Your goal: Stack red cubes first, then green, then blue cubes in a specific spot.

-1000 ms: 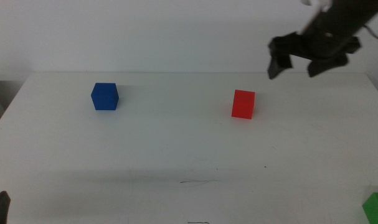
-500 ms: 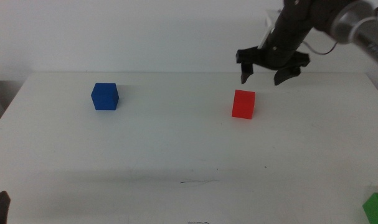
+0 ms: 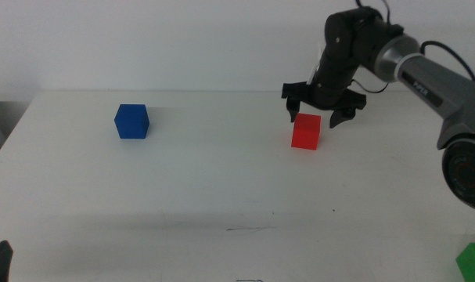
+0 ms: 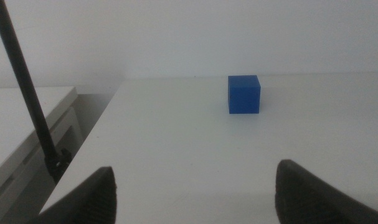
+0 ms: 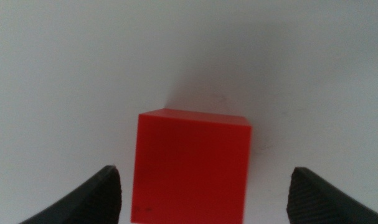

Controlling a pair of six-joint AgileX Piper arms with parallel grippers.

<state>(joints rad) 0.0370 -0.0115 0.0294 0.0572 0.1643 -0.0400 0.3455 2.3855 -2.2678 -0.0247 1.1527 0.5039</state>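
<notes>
Red cube [image 3: 305, 131] sits directly beneath the right gripper [image 3: 322, 114], whose jaws stand wide apart astride it, not yet touching, ready to descend.

The right arm [image 3: 425, 70] was grey and black, a thin black cable looping over its dark wrist. Its gripper [image 3: 322, 114] had two black jaws with finely textured inner faces.

One red cube [image 3: 305, 131], one blue cube [image 3: 132, 121], one green cube [image 3: 473, 259].
</notes>
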